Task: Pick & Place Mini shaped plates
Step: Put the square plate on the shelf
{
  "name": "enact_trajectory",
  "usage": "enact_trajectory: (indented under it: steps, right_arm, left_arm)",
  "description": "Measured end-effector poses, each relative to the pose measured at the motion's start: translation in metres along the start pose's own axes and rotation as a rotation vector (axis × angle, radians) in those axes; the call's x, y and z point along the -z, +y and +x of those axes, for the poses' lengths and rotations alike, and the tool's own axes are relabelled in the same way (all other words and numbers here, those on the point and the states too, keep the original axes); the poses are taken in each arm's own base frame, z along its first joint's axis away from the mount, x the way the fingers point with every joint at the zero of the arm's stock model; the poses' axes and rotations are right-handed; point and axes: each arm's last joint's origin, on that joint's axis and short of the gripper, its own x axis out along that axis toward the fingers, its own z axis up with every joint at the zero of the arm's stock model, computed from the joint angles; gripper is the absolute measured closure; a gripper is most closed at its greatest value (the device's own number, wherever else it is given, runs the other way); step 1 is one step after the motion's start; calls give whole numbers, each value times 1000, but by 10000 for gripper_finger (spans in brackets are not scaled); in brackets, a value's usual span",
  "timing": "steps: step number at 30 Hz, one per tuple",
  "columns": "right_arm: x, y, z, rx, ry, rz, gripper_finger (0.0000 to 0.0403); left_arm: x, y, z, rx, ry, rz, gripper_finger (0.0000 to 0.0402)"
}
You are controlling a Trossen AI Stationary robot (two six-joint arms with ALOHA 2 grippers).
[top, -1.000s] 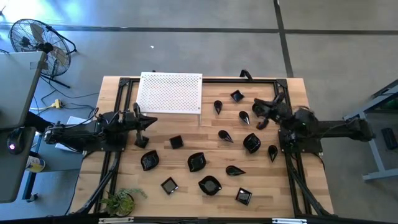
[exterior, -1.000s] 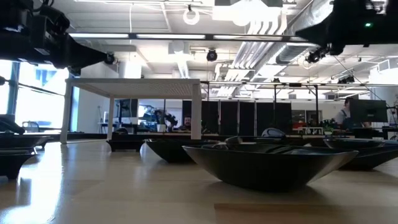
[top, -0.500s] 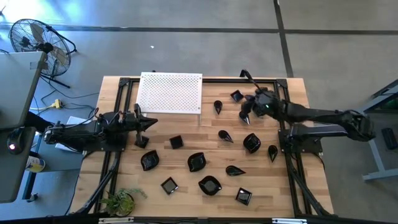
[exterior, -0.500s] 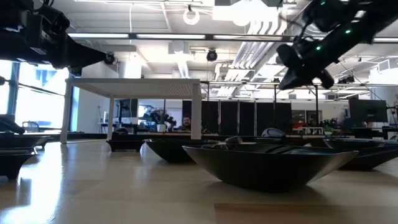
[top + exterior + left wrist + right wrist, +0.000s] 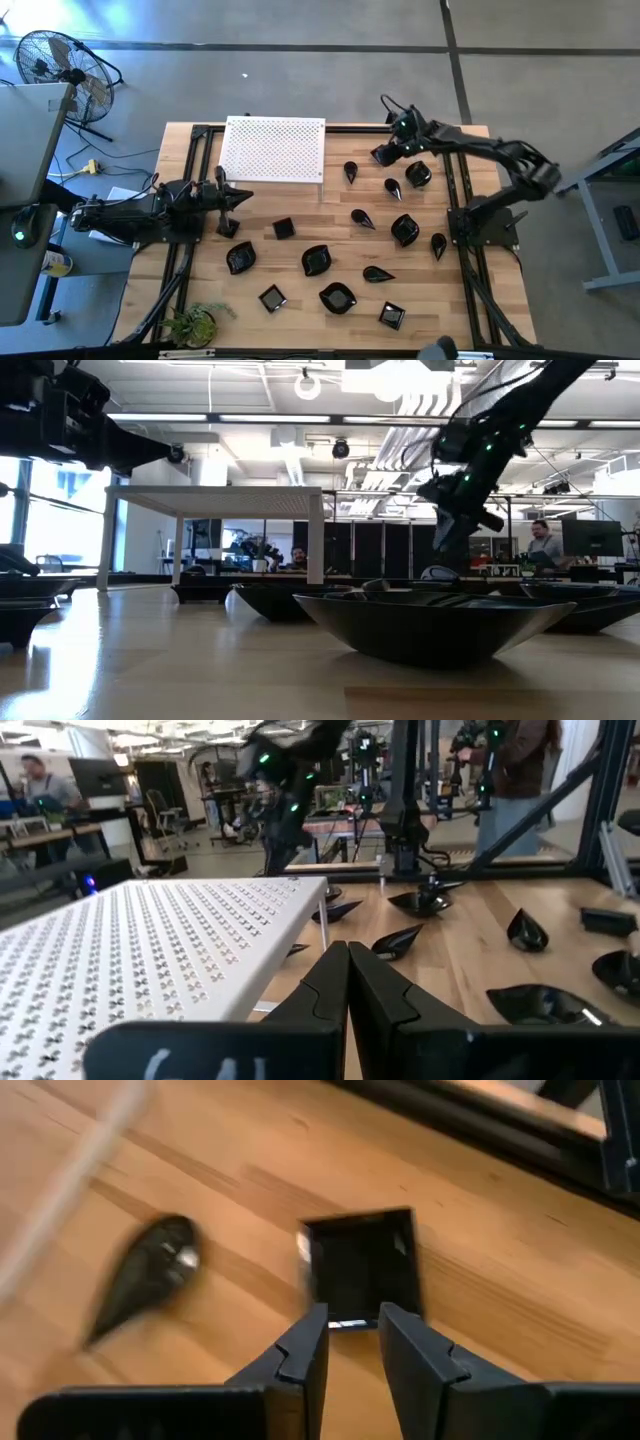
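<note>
Several small glossy black mini shaped plates lie scattered over the wooden table's middle and right. My right gripper (image 5: 392, 148) (image 5: 352, 1320) hangs open above a square plate (image 5: 381, 154) (image 5: 362, 1265) near the far edge, pointing steeply down, and the low view shows this gripper (image 5: 447, 530) well above the table. A teardrop plate (image 5: 350, 171) (image 5: 140, 1285) lies flat just left of the square one. My left gripper (image 5: 245, 196) (image 5: 347, 960) waits shut and level at the table's left, beside the white perforated board (image 5: 273, 149).
The white perforated board (image 5: 150, 935) stands on legs at the far left. A rounded plate (image 5: 418, 175) and another teardrop plate (image 5: 392, 187) lie close to my right arm. Black frame rails (image 5: 455, 160) run along the table's sides. A small plant (image 5: 195, 322) sits at the near left corner.
My right arm has swung out from the table's right side toward the far edge and leftward, sinking a lot and tipping from about level to steeply down, and now hangs over the square plate. The rounded plate it hid now shows. No plate has moved.
</note>
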Motion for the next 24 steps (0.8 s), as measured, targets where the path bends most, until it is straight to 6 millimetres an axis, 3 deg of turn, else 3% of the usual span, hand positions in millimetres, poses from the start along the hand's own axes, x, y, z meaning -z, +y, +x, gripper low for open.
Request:
enact_trajectory:
  steps: [12,24]
  right_arm:
    - [-43,-23,47,30,174,-82,320]
    - [-41,-39,69,-8,261,-58,325]
  left_arm:
    - [0,0,0,16,1,20,401]
    - [1,-2,0,60,6,-19,401]
